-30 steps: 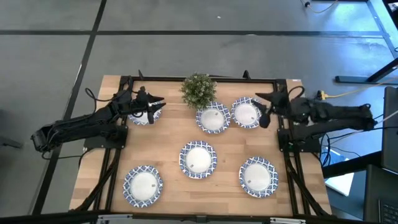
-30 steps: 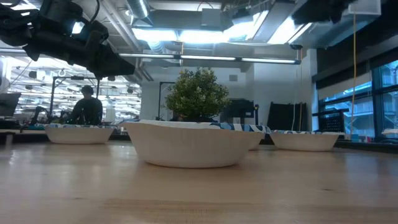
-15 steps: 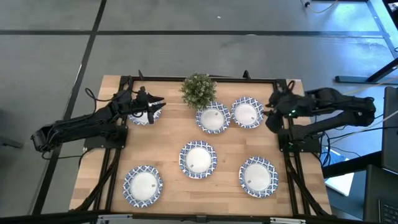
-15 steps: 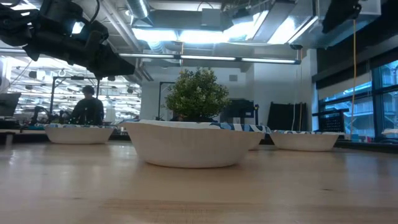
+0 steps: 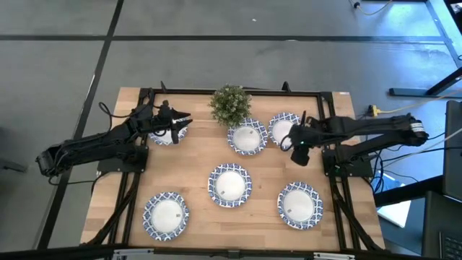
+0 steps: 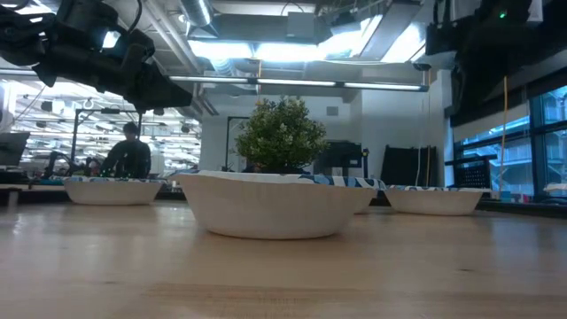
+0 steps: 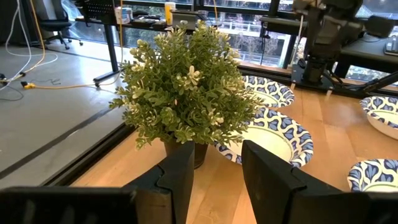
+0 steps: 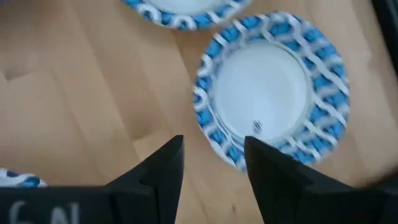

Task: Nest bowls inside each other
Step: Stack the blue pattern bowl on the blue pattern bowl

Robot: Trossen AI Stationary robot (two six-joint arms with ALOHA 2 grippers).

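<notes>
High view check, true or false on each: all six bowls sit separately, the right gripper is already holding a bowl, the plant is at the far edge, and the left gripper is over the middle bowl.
1. No bowl is nested yet; six bowls lie apart on the table. True.
2. The right gripper holds a bowl. False: its fingers are open, hovering by the far right bowl, nothing between them.
3. The plant stands at the table's far edge. True.
4. The left gripper is over the middle bowl. False: it is open above the far left bowl.
</notes>
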